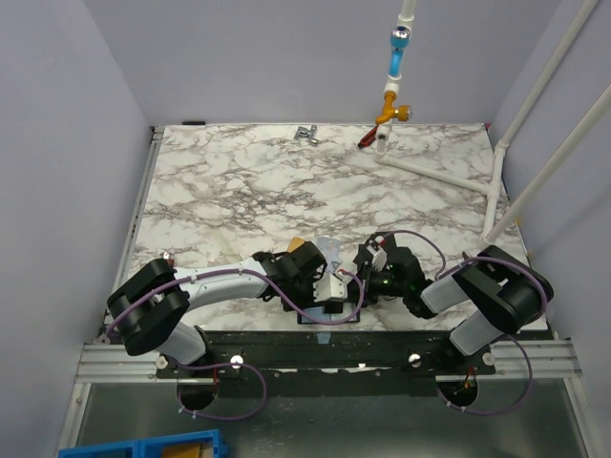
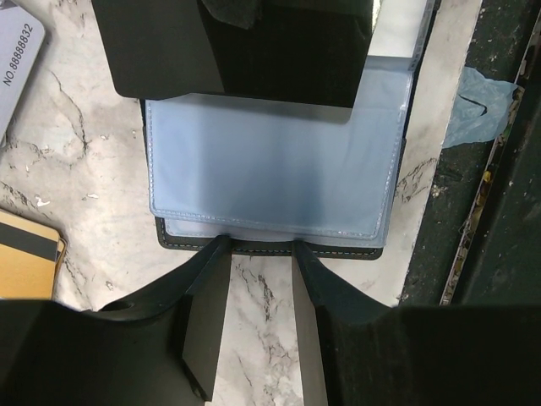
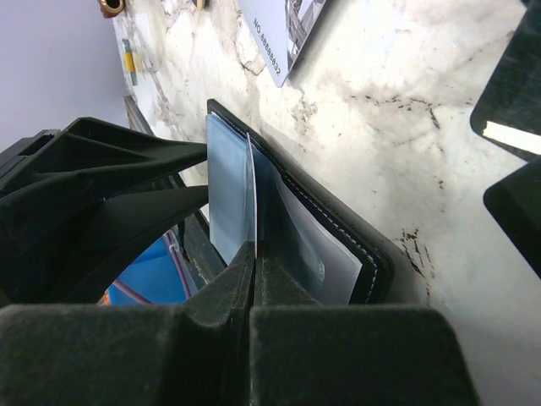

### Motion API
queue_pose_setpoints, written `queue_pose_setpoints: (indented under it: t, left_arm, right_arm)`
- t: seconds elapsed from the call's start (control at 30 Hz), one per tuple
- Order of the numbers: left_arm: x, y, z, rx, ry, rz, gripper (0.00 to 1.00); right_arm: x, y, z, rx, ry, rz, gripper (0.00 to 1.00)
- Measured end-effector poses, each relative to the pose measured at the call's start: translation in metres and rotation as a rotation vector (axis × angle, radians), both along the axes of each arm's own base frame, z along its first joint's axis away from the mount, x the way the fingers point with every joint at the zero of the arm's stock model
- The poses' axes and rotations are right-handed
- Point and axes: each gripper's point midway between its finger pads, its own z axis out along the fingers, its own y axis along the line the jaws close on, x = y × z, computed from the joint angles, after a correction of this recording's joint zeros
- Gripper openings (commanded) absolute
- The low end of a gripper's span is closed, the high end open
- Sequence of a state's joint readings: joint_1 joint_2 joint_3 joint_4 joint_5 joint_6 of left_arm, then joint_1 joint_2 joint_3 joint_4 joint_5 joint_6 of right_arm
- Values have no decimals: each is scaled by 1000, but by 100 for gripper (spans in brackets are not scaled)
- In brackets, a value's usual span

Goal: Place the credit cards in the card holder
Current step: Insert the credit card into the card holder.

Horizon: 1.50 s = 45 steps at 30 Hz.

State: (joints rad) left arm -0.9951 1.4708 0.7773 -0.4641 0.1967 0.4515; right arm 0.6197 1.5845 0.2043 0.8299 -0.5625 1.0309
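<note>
The card holder (image 2: 270, 161) lies open on the marble table (image 1: 286, 181) at its near edge, between the two arms, its bluish clear sleeves facing up. The right gripper (image 3: 252, 254) is clenched on a black card, holding it edge-on over the sleeves. The left gripper (image 2: 259, 247) stands with its jaws apart and nothing between them but bare marble, fingertips touching the holder's stitched edge, perhaps steadying it.

Neither the gold card nor the grey one is in the holder yet. Both lie flat on the table just beyond its far side – off to the left in the left wrist view. The gold card (image 2: 24, 262), dark stripe showing, is the closer of the two to the left fingers. The grey card (image 2: 19, 51) sits further along, its printed number running lengthwise at a slant.

With the right arm busy putting the black card into the holder, the left one is the free hand and the nearer – the gold card looks like its first pick
</note>
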Motion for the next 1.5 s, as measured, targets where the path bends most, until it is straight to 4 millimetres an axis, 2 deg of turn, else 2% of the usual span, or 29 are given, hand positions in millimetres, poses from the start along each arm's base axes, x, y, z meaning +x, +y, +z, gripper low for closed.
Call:
queue_pose_setpoints:
  t: [0.5, 1.13, 1.5]
  left_arm:
    - [0, -1, 0, -4, 3, 13, 32]
    - [0, 0, 0, -1, 5, 12, 29]
    - [-1, 1, -1, 2, 2, 3, 29]
  right_arm:
    - [-11, -8, -3, -20, 23, 7, 1]
    - [-26, -4, -6, -1, 82, 62, 1]
    - [-20, 2, -3, -3, 75, 68, 1]
